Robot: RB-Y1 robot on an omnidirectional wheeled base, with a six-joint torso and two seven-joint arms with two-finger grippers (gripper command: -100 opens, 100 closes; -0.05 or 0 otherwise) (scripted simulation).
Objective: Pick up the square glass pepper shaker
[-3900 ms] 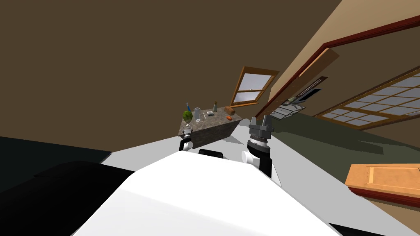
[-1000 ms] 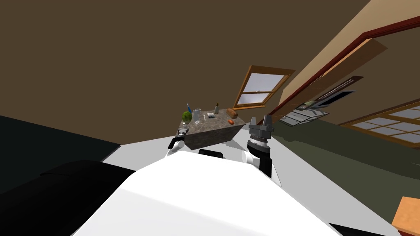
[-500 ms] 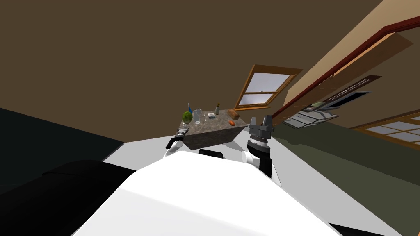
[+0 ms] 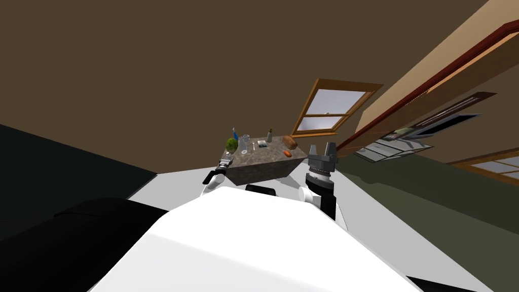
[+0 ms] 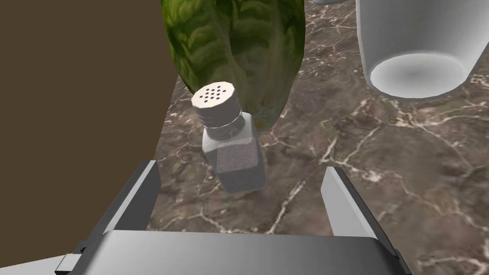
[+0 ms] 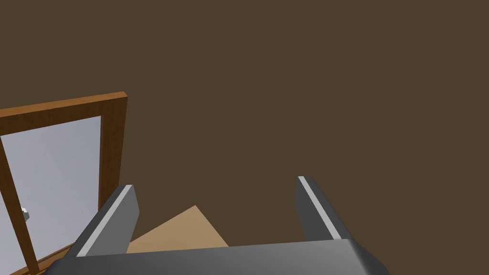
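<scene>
In the head view, a stone-topped table [image 4: 263, 165] is seen ahead of the chest. White floor lies open on either side of it and a brown wall stands behind. Along its top are set a lettuce [image 4: 231, 144], a clear vessel [image 4: 244, 143], a small bottle [image 4: 269, 136], a loaf [image 4: 289, 142] and an orange item [image 4: 287, 153]. The left gripper [image 4: 224, 162] is held at the table's near left corner. The right gripper [image 4: 320, 150] is raised off the right corner, clear of the top. Against the picture of 3.9 s ago the whole scene is swung, which is the camera's move. The things on the table keep their order, and the left forearm is now set lower and further out.

In the left wrist view, what is too small to tell from the head is made plain. The pepper shaker [image 5: 234, 162], square-bodied with a perforated grey cap, stands on the marbled tabletop [image 5: 382, 157] just in front of the lettuce [image 5: 234, 47]. It is close to the table's edge, beyond which the wall is seen. The left gripper [image 5: 240, 168] is spread wide with the shaker between its fingers [image 5: 143, 191], and neither is touching it. Bare tabletop lies between the shaker and the pale vessel [image 5: 415, 43].

In the right wrist view, the right gripper [image 6: 215, 186] is spread wide and nothing is held.
</scene>
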